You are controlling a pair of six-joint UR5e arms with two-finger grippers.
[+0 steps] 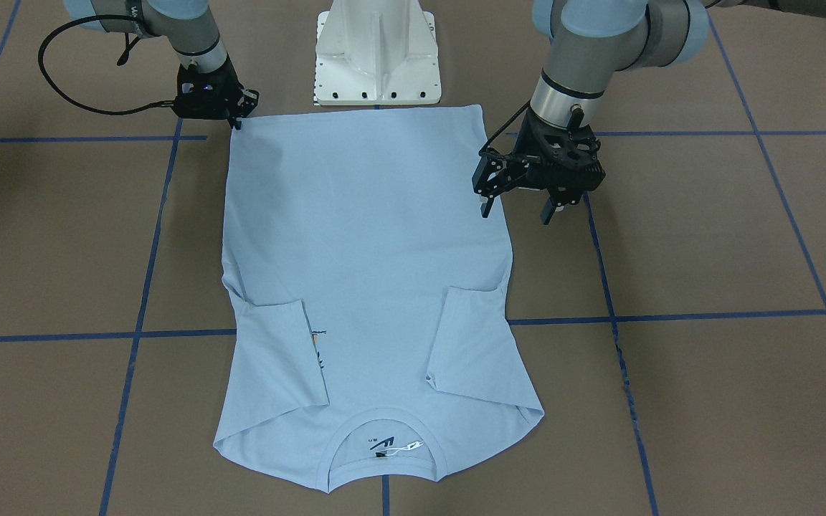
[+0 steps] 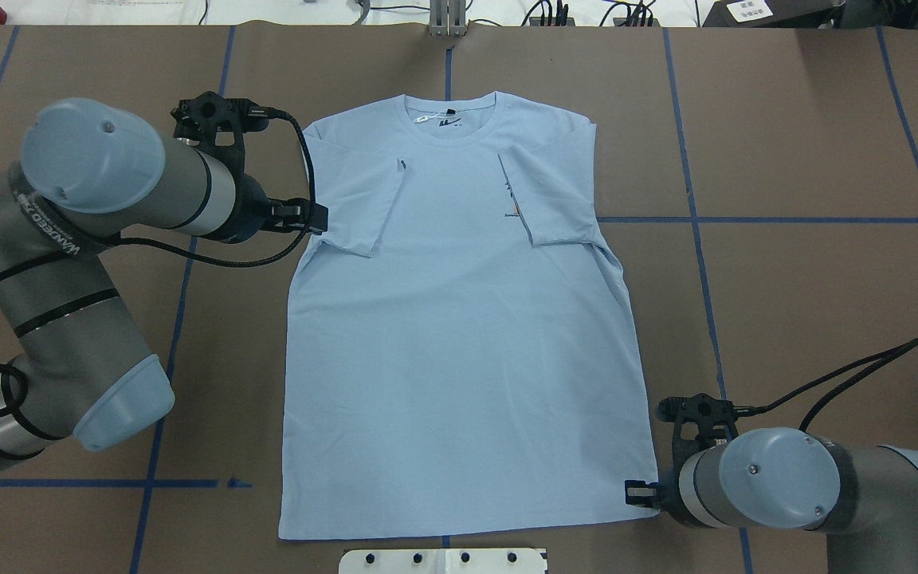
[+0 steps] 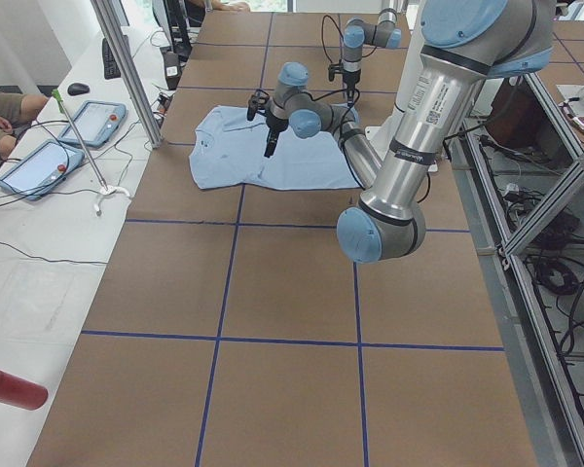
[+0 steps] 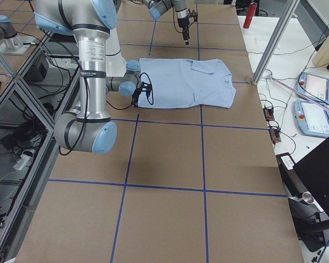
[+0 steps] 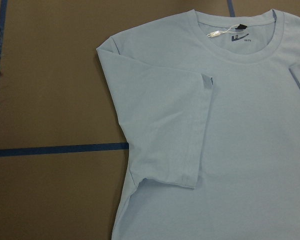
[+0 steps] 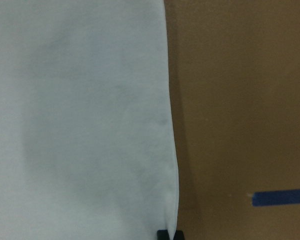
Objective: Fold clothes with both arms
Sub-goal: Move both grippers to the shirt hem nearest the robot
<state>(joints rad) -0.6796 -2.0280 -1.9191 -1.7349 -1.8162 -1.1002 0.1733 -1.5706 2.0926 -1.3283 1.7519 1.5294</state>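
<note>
The light blue T-shirt [image 1: 363, 236] lies flat on the brown table, collar [image 1: 384, 448] away from the robot and both short sleeves folded in over the chest. My left gripper [image 1: 516, 209] hangs open above the shirt's side edge, its fingers apart and empty; the left wrist view shows the folded sleeve [image 5: 165, 125] below it and no fingers. My right gripper [image 1: 238, 120] sits low at the hem corner. In the right wrist view its fingertips [image 6: 163, 234] are close together right at the corner of the cloth [image 6: 90, 125].
The white pedestal base [image 1: 377, 54] stands just behind the hem. Blue tape lines [image 1: 671, 315] cross the brown table. Tablets [image 3: 39, 165] and cables lie on the white side bench, where a person's arm rests.
</note>
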